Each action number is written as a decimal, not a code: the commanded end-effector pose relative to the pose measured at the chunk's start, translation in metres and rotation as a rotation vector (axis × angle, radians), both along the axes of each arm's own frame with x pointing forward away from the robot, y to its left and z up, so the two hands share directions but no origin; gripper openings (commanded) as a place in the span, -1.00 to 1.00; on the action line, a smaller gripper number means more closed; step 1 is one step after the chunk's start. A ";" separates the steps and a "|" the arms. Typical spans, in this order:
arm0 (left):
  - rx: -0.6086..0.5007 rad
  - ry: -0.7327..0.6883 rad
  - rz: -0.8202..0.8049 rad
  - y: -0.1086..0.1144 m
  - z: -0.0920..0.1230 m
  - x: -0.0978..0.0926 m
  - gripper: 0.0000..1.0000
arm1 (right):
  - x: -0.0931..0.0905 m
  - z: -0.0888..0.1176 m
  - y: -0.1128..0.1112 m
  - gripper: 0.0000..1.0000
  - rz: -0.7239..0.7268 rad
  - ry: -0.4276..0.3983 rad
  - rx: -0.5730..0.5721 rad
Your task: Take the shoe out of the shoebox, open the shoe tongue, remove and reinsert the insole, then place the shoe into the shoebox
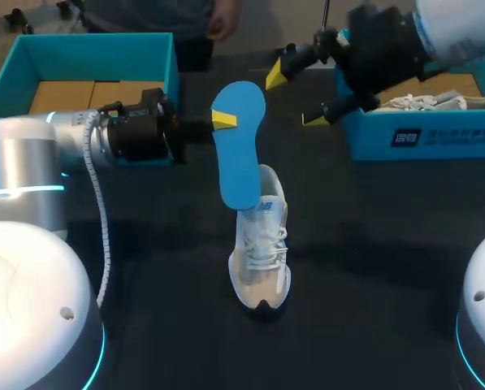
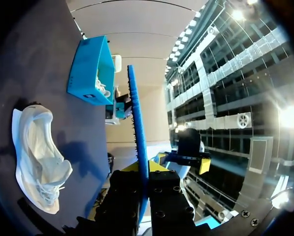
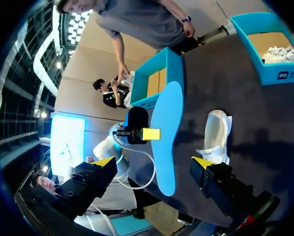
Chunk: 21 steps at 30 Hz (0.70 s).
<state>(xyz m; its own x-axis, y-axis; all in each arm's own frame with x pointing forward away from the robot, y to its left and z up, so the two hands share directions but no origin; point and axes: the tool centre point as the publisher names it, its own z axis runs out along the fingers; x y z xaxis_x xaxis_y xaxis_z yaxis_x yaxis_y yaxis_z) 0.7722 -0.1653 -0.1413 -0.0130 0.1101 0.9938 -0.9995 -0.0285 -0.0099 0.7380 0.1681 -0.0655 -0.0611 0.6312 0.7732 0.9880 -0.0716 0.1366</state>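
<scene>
While the left gripper (image 1: 223,121) pinches the blue insole (image 1: 240,150) near one end, holding it roughly flat over the heel of the white shoe (image 1: 261,260), likely ready for reinsertion, the right gripper (image 1: 296,97) hangs wide open and empty by the worktop's far edge. The laced shoe stands mid-worktop, toe toward the near edge.

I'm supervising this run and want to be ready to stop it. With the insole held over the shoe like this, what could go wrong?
1. The white laced sneaker stands unheld on the dark table. The right gripper is open and apart from it, so pushing may tip or slide it.
2. The left gripper pinches the flat blue insole only near one end, so the other end might buckle at the sneaker's opening.
</scene>
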 end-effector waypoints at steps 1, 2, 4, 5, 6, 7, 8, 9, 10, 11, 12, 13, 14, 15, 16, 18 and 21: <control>0.002 0.000 -0.001 0.001 0.000 -0.001 -1.00 | -0.001 0.010 0.008 1.00 -0.040 0.024 -0.282; 0.002 0.000 -0.001 0.001 0.000 -0.001 -1.00 | -0.001 0.012 0.010 1.00 -0.042 0.023 -0.301; 0.002 0.000 -0.001 0.001 0.000 -0.001 -1.00 | -0.001 0.016 0.014 1.00 -0.046 0.022 -0.344; 0.002 0.000 -0.001 0.001 0.000 -0.001 -1.00 | -0.001 0.017 0.016 1.00 -0.046 0.020 -0.367; 0.002 0.000 -0.001 0.001 0.000 -0.001 -1.00 | 0.000 0.019 0.018 1.00 -0.050 0.022 -0.392; 0.002 0.000 -0.001 0.001 0.000 -0.001 -1.00 | 0.000 0.021 0.021 1.00 -0.052 0.026 -0.419; 0.002 0.000 -0.001 0.001 0.000 -0.001 -1.00 | 0.001 0.022 0.023 1.00 -0.059 0.038 -0.451; 0.002 0.000 -0.001 0.001 0.000 -0.001 -1.00 | 0.002 0.022 0.025 1.00 -0.079 0.067 -0.492; 0.002 0.000 -0.001 0.001 0.000 -0.001 -1.00 | 0.002 0.022 0.025 1.00 -0.079 0.067 -0.492; 0.002 0.000 -0.001 0.001 0.000 -0.001 -1.00 | 0.002 0.022 0.025 1.00 -0.079 0.067 -0.492; 0.002 0.000 -0.001 0.001 0.000 -0.001 -1.00 | 0.002 0.022 0.025 1.00 -0.079 0.067 -0.492; 0.002 0.000 -0.001 0.001 0.000 -0.001 -1.00 | 0.002 0.022 0.025 1.00 -0.079 0.067 -0.492; 0.002 0.000 -0.001 0.001 0.000 -0.001 -1.00 | 0.002 0.022 0.025 1.00 -0.079 0.067 -0.492; 0.002 0.000 -0.001 0.001 0.000 -0.001 -1.00 | 0.002 0.022 0.025 1.00 -0.079 0.067 -0.492; 0.002 0.000 -0.001 0.001 0.000 -0.001 -1.00 | 0.002 0.022 0.025 1.00 -0.079 0.067 -0.492; 0.002 0.000 -0.001 0.001 0.000 -0.001 -1.00 | 0.002 0.022 0.025 1.00 -0.079 0.067 -0.492; 0.002 0.000 -0.001 0.001 0.000 -0.001 -1.00 | 0.002 0.022 0.025 1.00 -0.079 0.067 -0.492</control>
